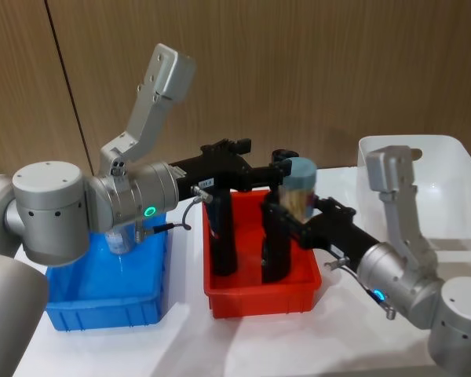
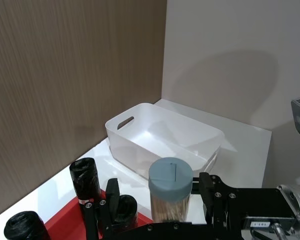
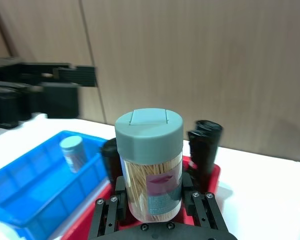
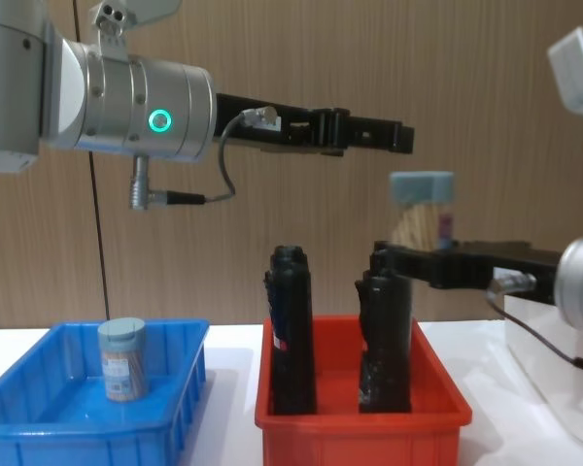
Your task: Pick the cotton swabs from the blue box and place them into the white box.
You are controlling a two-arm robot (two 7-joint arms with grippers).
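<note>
A clear jar of cotton swabs (image 3: pixel 149 170) with a grey-blue lid stands upright between the fingers of my right gripper (image 3: pixel 155 202), which is shut on its lower half. In the chest view this jar (image 4: pixel 422 209) is held high over the red bin's right side. My left gripper (image 4: pixel 394 136) reaches across just above and left of the jar, open and apart from it. A second jar of cotton swabs (image 4: pixel 122 359) stands in the blue box (image 4: pixel 39 427) on the left. The white box (image 1: pixel 424 157) sits at the far right behind my right arm.
A red bin (image 1: pixel 259 297) in the middle holds two tall black rolls (image 4: pixel 291 330) (image 4: pixel 384 330), directly under the held jar. A wooden wall closes off the back. My left arm's elbow hangs over the blue box (image 1: pixel 102 306).
</note>
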